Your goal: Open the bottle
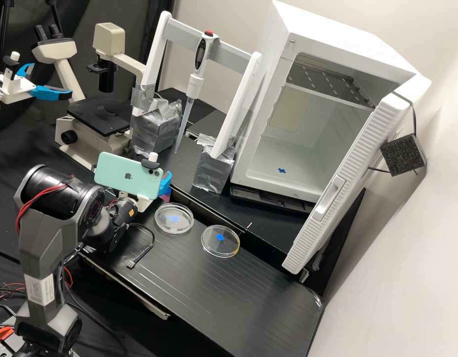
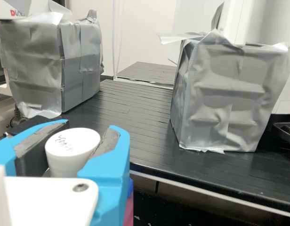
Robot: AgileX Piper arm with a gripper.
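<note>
In the high view the gripper (image 1: 164, 183) is low over the bench's back edge, partly behind the phone mounted on the arm. The wrist view has the two blue fingers of the gripper (image 2: 81, 141) on either side of a round white cap (image 2: 71, 147) with handwriting on top. Their dark pads meet the cap's sides, shut on it. The bottle's body below the cap is hidden by the fingers and the white mount.
Two clear dishes (image 1: 173, 218) with blue marks lie on the black bench (image 1: 229, 297) beside the gripper. Beyond stand two silver-taped blocks (image 2: 229, 99) of a pipette frame, a microscope (image 1: 97, 116) and an open white incubator (image 1: 308, 144). Something pink and blue (image 2: 130, 202) is below one finger.
</note>
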